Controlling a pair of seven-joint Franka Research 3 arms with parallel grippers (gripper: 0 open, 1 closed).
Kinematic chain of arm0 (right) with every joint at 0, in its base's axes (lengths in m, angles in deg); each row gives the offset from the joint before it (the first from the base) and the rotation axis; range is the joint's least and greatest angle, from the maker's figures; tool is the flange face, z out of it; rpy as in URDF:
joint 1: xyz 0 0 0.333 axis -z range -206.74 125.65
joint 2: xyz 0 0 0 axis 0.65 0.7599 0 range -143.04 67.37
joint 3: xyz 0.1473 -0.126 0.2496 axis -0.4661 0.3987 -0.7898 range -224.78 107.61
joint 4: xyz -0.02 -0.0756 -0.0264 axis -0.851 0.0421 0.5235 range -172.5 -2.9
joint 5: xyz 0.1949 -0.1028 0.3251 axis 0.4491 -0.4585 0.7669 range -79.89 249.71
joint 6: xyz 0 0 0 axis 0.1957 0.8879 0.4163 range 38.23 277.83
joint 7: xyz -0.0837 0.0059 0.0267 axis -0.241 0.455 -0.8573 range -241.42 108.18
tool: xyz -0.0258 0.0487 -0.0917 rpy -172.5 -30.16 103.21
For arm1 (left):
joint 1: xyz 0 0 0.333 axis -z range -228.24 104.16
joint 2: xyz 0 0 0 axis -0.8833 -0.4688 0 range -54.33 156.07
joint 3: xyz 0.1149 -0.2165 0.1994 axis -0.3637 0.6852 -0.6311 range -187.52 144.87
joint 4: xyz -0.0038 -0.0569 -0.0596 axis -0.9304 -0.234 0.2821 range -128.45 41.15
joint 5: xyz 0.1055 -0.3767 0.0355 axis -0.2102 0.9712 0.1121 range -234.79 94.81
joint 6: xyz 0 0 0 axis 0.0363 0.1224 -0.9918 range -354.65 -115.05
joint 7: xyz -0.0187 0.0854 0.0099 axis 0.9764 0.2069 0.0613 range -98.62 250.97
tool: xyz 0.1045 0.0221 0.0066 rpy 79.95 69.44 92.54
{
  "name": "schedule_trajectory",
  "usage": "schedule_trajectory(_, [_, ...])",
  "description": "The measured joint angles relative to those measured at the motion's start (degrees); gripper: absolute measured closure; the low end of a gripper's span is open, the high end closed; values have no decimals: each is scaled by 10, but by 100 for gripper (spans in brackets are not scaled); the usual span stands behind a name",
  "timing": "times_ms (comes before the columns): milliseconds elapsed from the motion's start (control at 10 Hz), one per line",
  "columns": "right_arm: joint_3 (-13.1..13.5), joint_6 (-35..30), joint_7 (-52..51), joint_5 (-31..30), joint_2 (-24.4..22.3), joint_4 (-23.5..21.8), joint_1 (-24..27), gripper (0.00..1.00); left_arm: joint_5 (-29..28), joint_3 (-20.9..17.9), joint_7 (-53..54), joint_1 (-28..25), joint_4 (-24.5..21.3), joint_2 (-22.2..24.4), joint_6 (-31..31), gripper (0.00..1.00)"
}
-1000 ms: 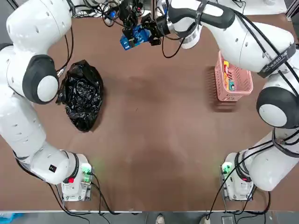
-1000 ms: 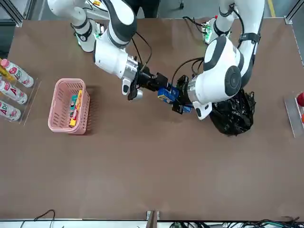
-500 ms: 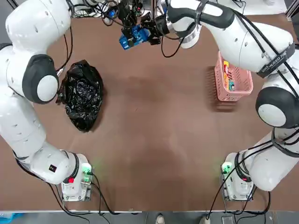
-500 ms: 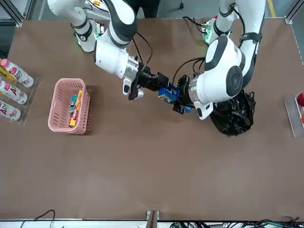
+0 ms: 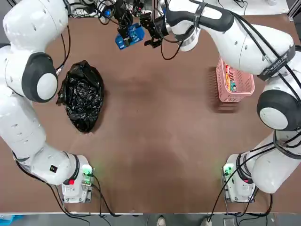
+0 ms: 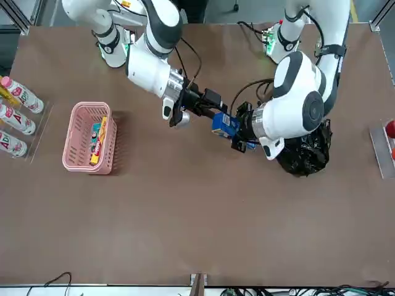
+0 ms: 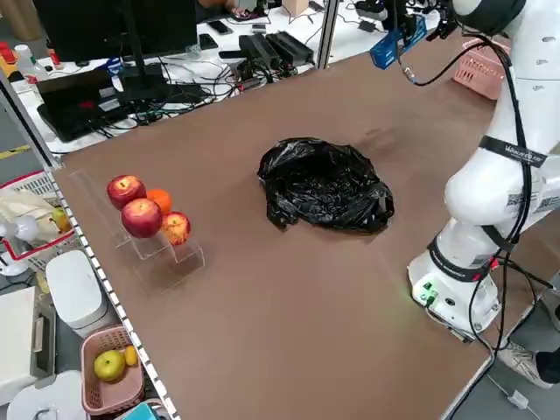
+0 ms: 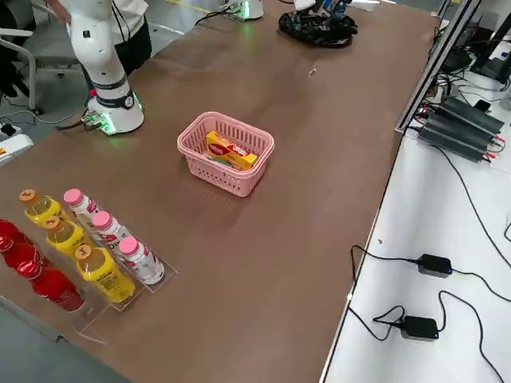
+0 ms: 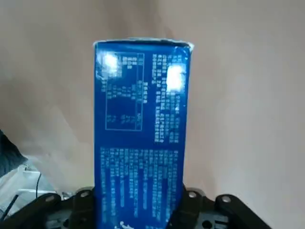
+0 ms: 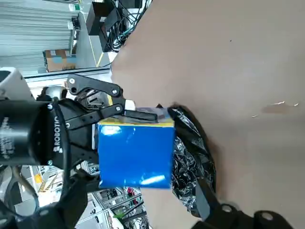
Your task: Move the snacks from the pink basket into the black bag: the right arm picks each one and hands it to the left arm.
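Above the far side of the worktop (image 5: 155,141), the left gripper (image 6: 237,128) grips the blue snack packet (image 6: 222,124) in mid-air. The right gripper (image 6: 213,111), just beside the packet, stands released with fingers spread. The yellow packet (image 6: 102,139) and teal packet (image 6: 95,131) lie in the pink basket (image 6: 77,161). The black bag (image 5: 83,95) sits crumpled at the left.

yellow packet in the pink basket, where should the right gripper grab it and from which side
Judging from the right side view, grip the yellow packet across its thin faces at the raised upper edge, coming straight down from above. It stands on edge, leaning along the pink basket wall, so only that edge is free and the lattice walls block a sideways approach. The right gripper looks open.
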Motion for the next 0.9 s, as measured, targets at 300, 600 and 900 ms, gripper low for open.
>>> schedule_trajectory(300, [11, -20, -9, -2, 2, -3, 25, 0, -51, -2, 18, -69, 0, 1, 56, 50])
schedule_trajectory(600, [14, -79, -31, -104, 2, -8, 85, 0, -112, -2, 34, -110, -13, 18, 104, 50])
schedule_trajectory(900, [17, -213, -36, -237, -1, 12, 170, 0, -185, -2, 51, -116, -100, 62, 107, 50])
